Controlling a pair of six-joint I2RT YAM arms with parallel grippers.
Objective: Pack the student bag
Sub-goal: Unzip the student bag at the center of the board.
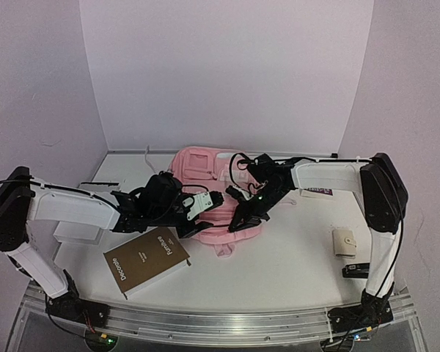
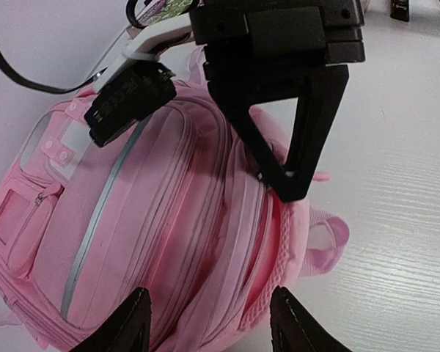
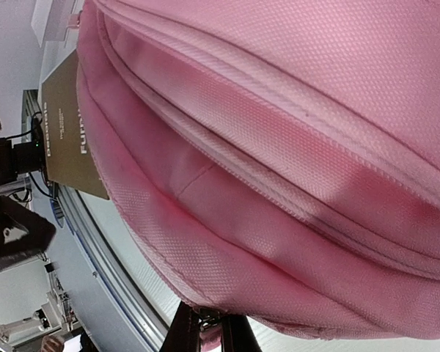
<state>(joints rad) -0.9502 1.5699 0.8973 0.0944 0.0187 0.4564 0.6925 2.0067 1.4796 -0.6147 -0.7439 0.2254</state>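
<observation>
Left gripper [image 2: 209, 326] has its jaws apart with nothing between them, and it hovers right over the student bag [image 2: 154, 242]. Right gripper [image 3: 211, 336], just to the right of the left one, is pinched together on a small bit at the bag's edge. It looks like a zip pull, but we can't tell for sure.

Bag: we count one. It is soft pink woven fabric, lying flat on the table [image 1: 279, 271] beneath both grippers and reaching away from them toward the back wall. On it we count:
- one grey zip line [image 2: 103, 220] down the front, with several pink zip and seam ridges beside it
- one pale patch [image 2: 59, 147] with two pink snaps [image 2: 62, 154]
- one small front pocket [image 2: 15, 224]
- one pink loop strap [image 2: 330, 235] at the end by the right gripper

Other counts:
- One brown book [image 1: 148, 262], left of the left gripper and nearer the arm bases, close to the bag.
- One beige pouch [image 1: 344, 241], well off to the right of the right gripper.
- One small black item [image 1: 356, 271], just beside the pouch on its near side; too small to name.
</observation>
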